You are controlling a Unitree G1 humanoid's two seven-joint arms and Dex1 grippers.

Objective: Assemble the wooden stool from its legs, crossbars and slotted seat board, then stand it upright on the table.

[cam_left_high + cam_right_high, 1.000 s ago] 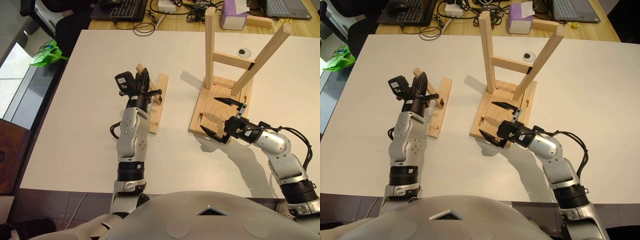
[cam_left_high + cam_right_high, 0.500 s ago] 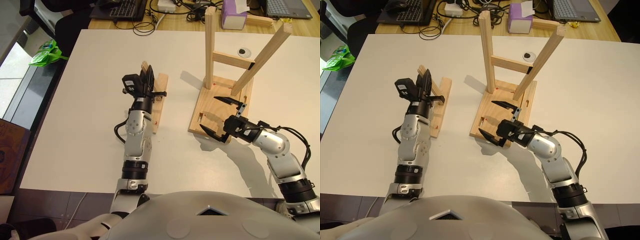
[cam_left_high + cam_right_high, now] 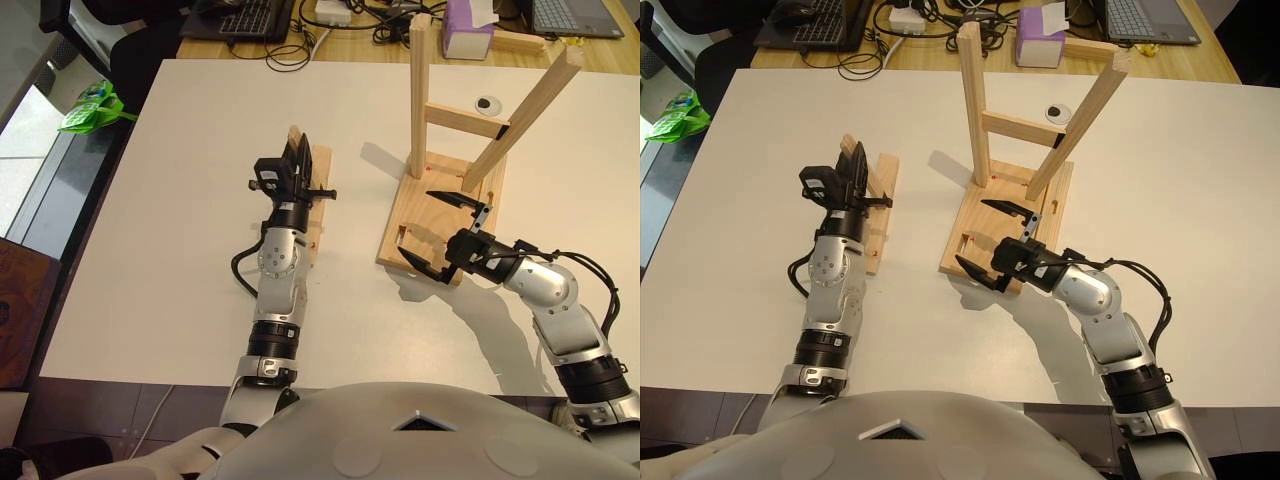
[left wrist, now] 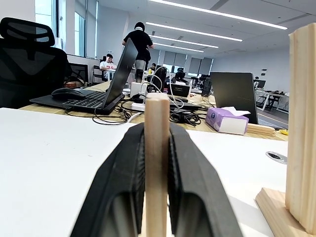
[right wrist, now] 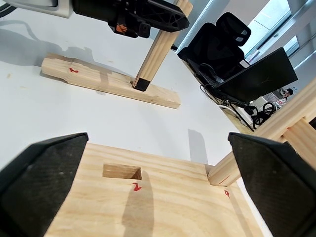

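Note:
The slotted seat board [image 3: 425, 215] lies flat on the white table, right of centre. Two legs [image 3: 420, 95] joined by a crossbar [image 3: 465, 122] stand up from its far end. My right gripper [image 3: 417, 226] is open over the board's near edge, one finger on either side of an empty slot [image 5: 122, 172]. Left of the board, my left gripper [image 3: 300, 165] is shut on a thin crossbar [image 4: 157, 123]. That crossbar is plugged into a second leg [image 5: 108, 81] which lies flat on the table.
A small black disc [image 3: 487, 102] rests on the table behind the seat board. Beyond the far table edge are a tissue box [image 3: 467, 25], a keyboard [image 3: 240, 15] and cables. A green bag [image 3: 90, 108] hangs off the left edge.
My left gripper has shifted right and slightly farther away, tilting the crossbar towards the seat board while its leg stays in place. The right gripper has barely moved.

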